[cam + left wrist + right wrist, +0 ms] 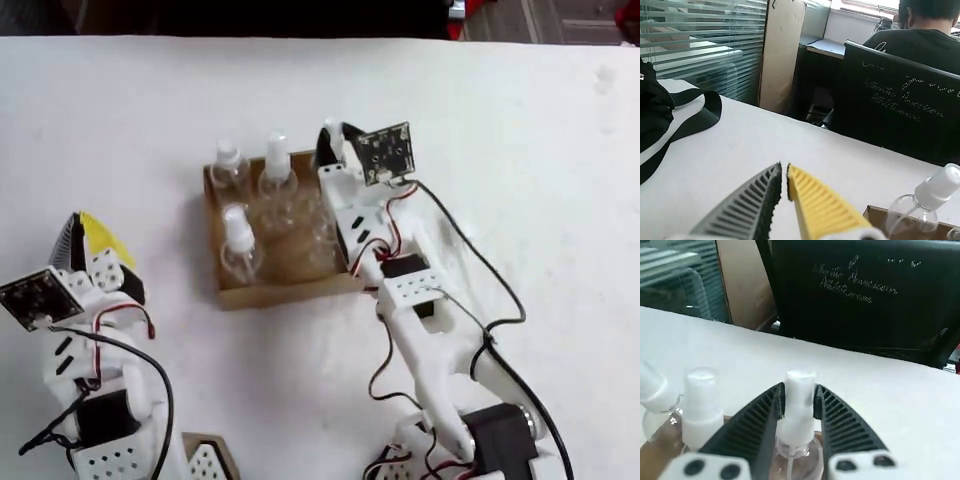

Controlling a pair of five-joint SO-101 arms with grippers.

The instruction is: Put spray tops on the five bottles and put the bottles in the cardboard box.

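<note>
Held bottle: a clear round plastic bottle [796, 462] with a white spray top [800, 390] stands upright at the far right corner of the shallow brown cardboard box [270, 292]. Whether its base already rests on the box floor cannot be told.
Grip: the black ribbed right jaws are clamped on that spray top from both sides. The right arm [420, 330] stretches over the box's right edge.
Other bottles: a far-left bottle [228, 165], a far-middle bottle [276, 165] and a near-left bottle [238, 245] stand capped in the box. A fifth cannot be made out under the arm.
Box: it sits mid-bench on the white bench [520, 120].
Idle side: the grey-and-yellow left jaws are together with nothing between them, by the bench's near left corner and well apart from the box.
Step in hand: probably setting this bottle down in the box.
Doing it well: lower straight until the base sits flat, keeping off the far-middle bottle just beside it. Part the jaws only slightly, then lift straight up so the ribs do not drag the top or tip the light bottle.
</note>
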